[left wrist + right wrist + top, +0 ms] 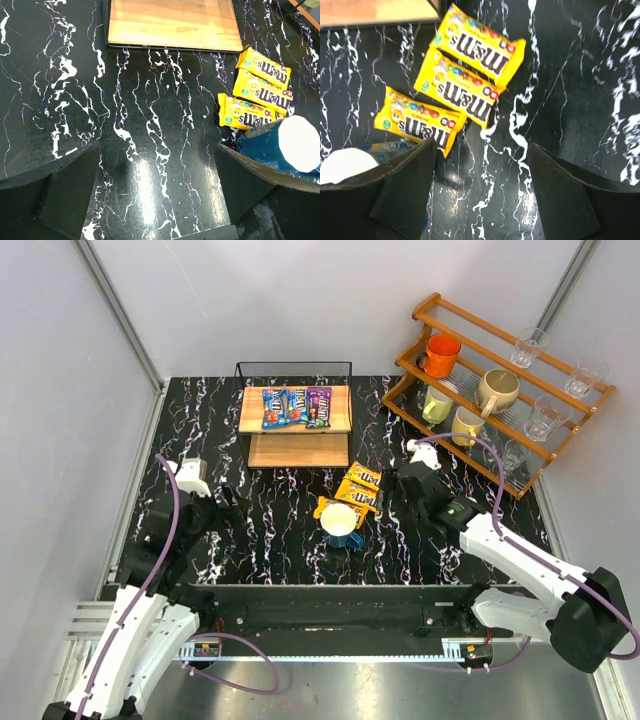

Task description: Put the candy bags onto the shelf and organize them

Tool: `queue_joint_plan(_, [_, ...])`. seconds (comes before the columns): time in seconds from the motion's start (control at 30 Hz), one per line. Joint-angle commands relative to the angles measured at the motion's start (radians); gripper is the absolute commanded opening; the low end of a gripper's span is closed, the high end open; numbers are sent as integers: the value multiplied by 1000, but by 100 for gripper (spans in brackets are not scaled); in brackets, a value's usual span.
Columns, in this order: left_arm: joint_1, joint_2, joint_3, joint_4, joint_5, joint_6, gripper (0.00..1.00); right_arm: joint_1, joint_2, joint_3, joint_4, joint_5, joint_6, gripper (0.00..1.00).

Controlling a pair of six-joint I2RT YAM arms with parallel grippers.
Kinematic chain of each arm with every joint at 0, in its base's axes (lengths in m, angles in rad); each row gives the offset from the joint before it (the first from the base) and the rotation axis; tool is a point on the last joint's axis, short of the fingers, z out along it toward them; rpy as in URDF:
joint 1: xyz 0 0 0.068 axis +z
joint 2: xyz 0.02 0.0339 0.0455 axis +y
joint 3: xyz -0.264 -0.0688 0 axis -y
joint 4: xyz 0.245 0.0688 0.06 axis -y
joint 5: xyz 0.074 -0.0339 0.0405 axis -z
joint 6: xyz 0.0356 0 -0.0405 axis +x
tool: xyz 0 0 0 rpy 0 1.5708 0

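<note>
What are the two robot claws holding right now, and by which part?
Nothing. The left gripper and right gripper are both open and empty; the yellow candy bags lie untouched.

The top camera is looking down from above and behind the arms, taking in the whole table (200,420), with the shelf (297,450) at the far side and the mug rack (480,322) at the far right. The left wrist camera is hanging low over the table, facing forward between the left fingers (60,195) toward the shelf's lower board, catching the yellow bags (260,95) and the mug (295,145) at its right edge. The right wrist camera is sitting closer still, pointing down past the right fingers (405,190). All three views are sharing the bags and the mug.
</note>
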Motion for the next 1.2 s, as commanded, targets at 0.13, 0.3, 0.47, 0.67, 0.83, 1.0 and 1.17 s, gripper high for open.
queue_joint_plan(0.13, [-2, 9, 22, 53, 3, 7, 99, -77, 20, -131, 282, -446, 50, 78])
queue_joint_plan(0.3, [-2, 7, 23, 55, 1, 7, 99, -76, 42, -147, 412, -614, 30, 75])
queue_joint_plan(0.47, [-2, 9, 23, 53, 3, 7, 99, -76, 49, -136, 428, -668, 24, 71])
queue_joint_plan(0.67, [-2, 9, 23, 55, 4, 7, 99, -76, 48, -127, 396, -669, 10, 66])
queue_joint_plan(0.83, [-2, 9, 23, 53, 6, 7, 99, -76, 2, -98, 276, -512, -1, 69])
queue_joint_plan(1.0, [-2, 37, 30, 61, 53, 24, 99, -76, -37, -14, 13, -38, 135, 75])
queue_joint_plan(1.17, [-1, 76, 39, 76, 93, 19, 99, -134, 23, -7, -46, -54, 162, 77])
